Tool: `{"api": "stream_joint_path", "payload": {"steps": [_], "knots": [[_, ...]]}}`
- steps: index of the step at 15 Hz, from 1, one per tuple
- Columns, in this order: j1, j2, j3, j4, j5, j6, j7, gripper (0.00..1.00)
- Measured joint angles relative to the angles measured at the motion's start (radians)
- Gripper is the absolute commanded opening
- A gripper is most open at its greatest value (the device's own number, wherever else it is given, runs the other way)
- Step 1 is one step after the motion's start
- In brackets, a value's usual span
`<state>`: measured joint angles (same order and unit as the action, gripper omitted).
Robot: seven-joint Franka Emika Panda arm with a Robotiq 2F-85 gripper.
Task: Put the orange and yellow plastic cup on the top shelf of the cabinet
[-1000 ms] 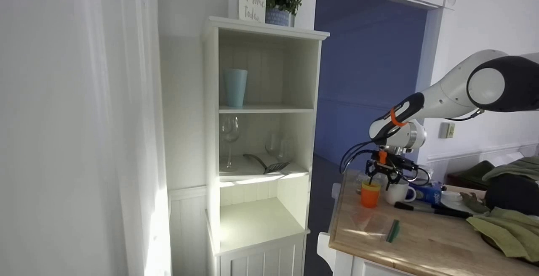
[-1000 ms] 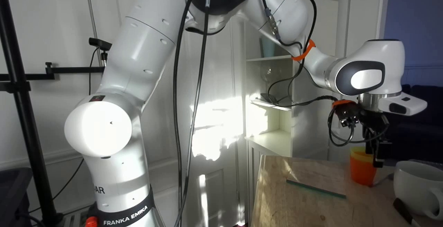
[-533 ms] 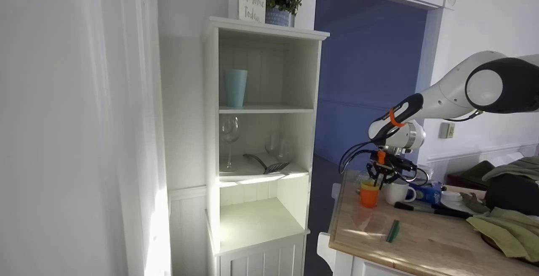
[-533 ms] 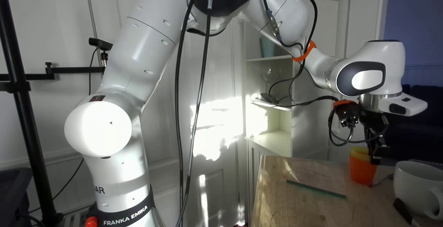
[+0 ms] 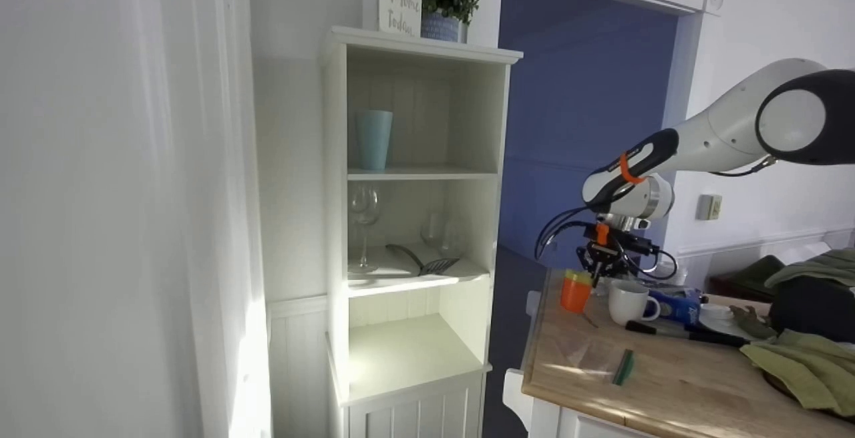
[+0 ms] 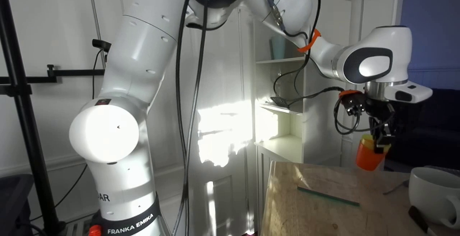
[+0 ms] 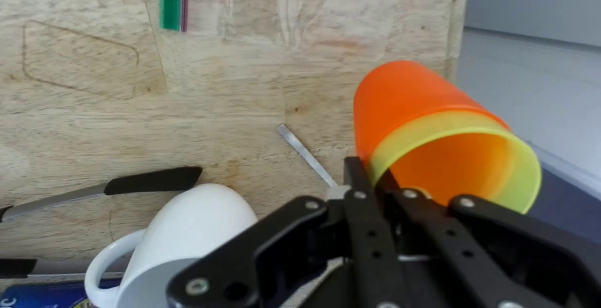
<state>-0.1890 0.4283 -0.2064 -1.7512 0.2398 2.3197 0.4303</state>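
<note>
Wrist view: the claw (image 7: 370, 172) is clamping the orange cup (image 7: 422, 108) by its rim. In both exterior views, the arm (image 6: 296, 5) is pointing the claw downward, suspending the tilted cup above the desk (image 6: 316, 214).

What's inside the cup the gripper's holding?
In the wrist view, one finger of the gripper sits inside the orange and yellow plastic cup; otherwise only its bare wall shows. The gripper covers part of the opening, hiding whatever is behind it.

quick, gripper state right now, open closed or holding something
Gripper: closed, its jaws holding the orange and yellow cup by its rim, tilted and clear of the tabletop.
</note>
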Motion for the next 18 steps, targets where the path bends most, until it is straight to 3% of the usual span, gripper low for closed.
{"api": "stream_joint_path", "payload": {"steps": [4, 12, 15, 18], "knots": [[0.039, -0.188, 0.008, -0.073, -0.042, -0.176, -0.051, 0.01], [0.09, -0.577, 0.083, -0.18, -0.289, -0.573, -0.043, 0.01], [0.104, -0.705, 0.14, -0.223, -0.282, -0.664, -0.043, 0.01], [0.131, -0.818, 0.195, -0.276, -0.216, -0.674, -0.033, 0.01]]}}
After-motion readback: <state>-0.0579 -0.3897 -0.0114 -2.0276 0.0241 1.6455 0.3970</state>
